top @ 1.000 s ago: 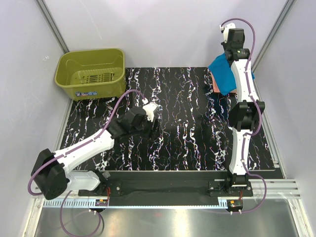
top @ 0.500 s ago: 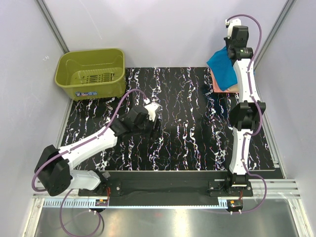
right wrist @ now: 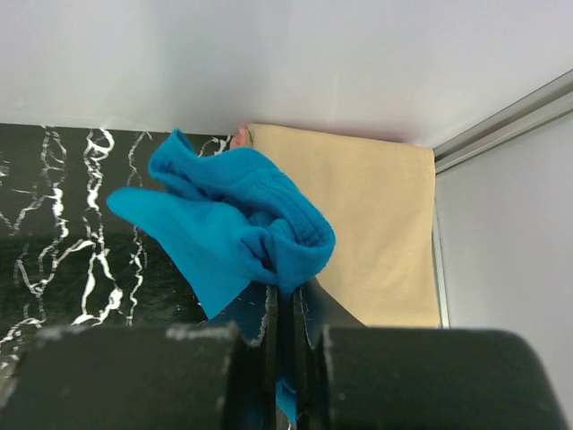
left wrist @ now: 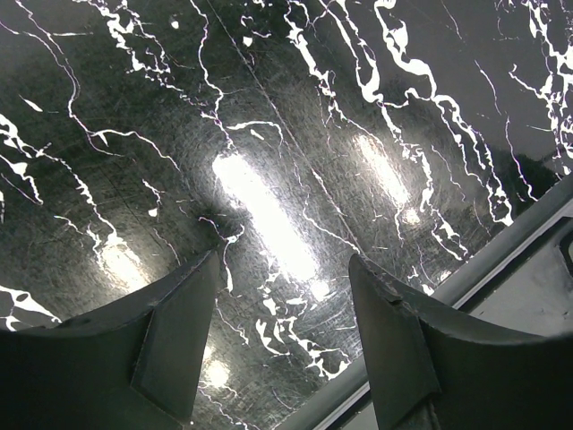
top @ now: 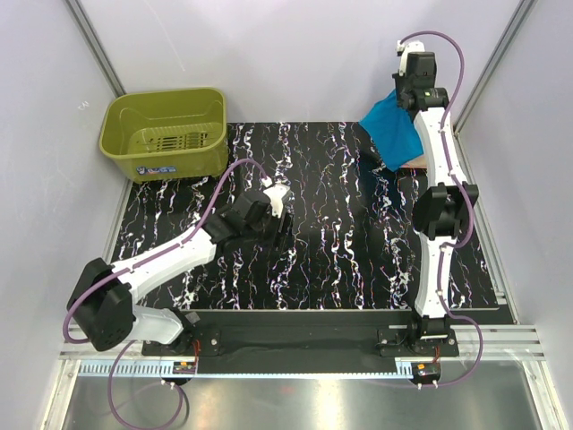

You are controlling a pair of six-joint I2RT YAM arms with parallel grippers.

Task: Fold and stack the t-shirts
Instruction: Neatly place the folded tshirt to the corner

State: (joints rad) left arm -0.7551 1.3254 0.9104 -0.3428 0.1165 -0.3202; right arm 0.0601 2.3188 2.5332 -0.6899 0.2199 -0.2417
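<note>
The turquoise-blue t-shirt (top: 391, 133) hangs bunched at the table's far right corner, pinched in my right gripper (top: 407, 92), which is shut on its cloth (right wrist: 242, 228) and lifted off the table. Under it lies the pale peach t-shirt (right wrist: 380, 224), folded flat in the corner, with only an edge (top: 415, 163) showing from above. My left gripper (top: 282, 218) hovers over the middle of the black marbled table (top: 340, 251); its fingers (left wrist: 183, 331) stand open with nothing between them.
An olive-green plastic basket (top: 166, 133) stands at the far left corner. White walls and metal frame posts close in the table on three sides. A metal rail (left wrist: 501, 260) runs along the table's edge in the left wrist view.
My right gripper has swung the blue t-shirt to the left, away from the right wall. The left arm has crept slightly farther forward and right.
</note>
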